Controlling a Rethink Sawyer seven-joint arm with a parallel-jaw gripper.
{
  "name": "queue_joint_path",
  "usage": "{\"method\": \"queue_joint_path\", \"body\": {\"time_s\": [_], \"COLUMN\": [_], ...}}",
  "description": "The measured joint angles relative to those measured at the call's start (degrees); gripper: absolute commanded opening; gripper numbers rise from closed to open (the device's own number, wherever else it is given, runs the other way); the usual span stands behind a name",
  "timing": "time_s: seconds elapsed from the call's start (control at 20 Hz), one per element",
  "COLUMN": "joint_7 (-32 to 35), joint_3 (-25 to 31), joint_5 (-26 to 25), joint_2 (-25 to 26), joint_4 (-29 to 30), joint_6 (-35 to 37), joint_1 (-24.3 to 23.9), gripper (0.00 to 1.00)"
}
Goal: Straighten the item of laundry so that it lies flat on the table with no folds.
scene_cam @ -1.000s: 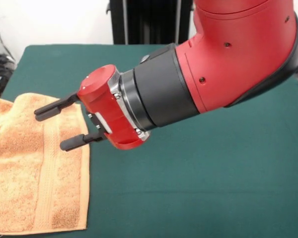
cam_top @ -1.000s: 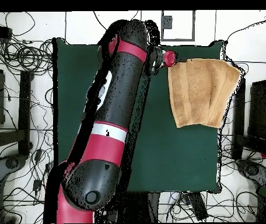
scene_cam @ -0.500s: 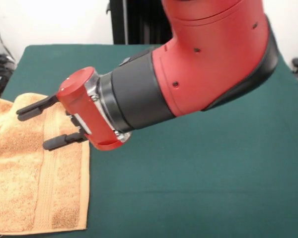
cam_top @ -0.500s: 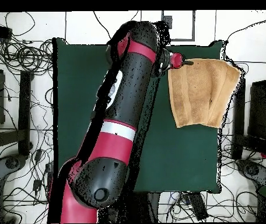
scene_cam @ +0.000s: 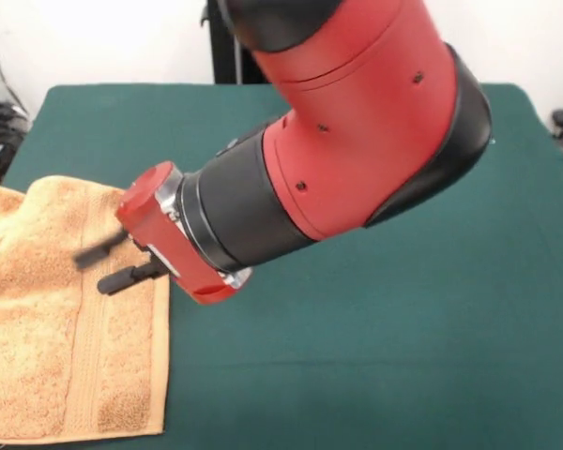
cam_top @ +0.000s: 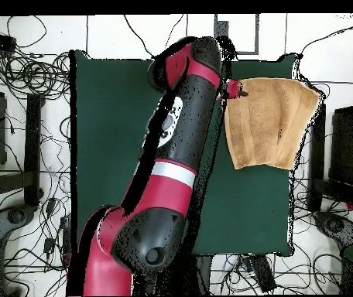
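The towel (scene_cam: 66, 314) is the landmark here: an orange-tan terry cloth lying at one end of the green table (scene_cam: 385, 356), its outer side reaching to or over the table's edge. In the front view its long hemmed side faces the bare green cover, with a woven border band running lengthwise just inside that hem. The corner farthest from the camera is rounded and looks folded or bunched, and a crease runs across the cloth near the picture's left edge, so the towel does not lie fully flat. In the overhead view the towel (cam_top: 269, 124) shows as a rough rectangle with one side slanted and lengthwise folds across it.

The gripper (scene_cam: 108, 265) hangs over the towel's inner strip, just inside the hemmed side and near the rounded far corner. Its two dark fingers (scene_cam: 131, 276) point out from the red wrist toward the towel's middle, set apart with a clear gap between them and nothing in that gap; one finger is blurred. The tips do not touch the cloth. In the overhead view the gripper (cam_top: 238, 93) sits right at the towel's inner long side, close to one corner, while the red and black arm (cam_top: 172, 155) lies along the table beside the towel
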Motion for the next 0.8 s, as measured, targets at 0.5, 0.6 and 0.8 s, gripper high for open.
{"method": "queue_joint_path", "body": {"time_s": [0.5,0.6,0.8], "joint_7": [0.0,0.0,0.0], "joint_3": [11.08,12.62,15.1], "joint_5": [3.5,3.64,3.63], "joint_2": [-3.39,-4.09,-5.38], "joint_4": [5.8,6.73,8.31], "joint_6": [-1.01,-1.46,-2.71], "joint_1": [-1.67,-2.09,-2.79], "gripper": [0.0,0.0,0.0]}}
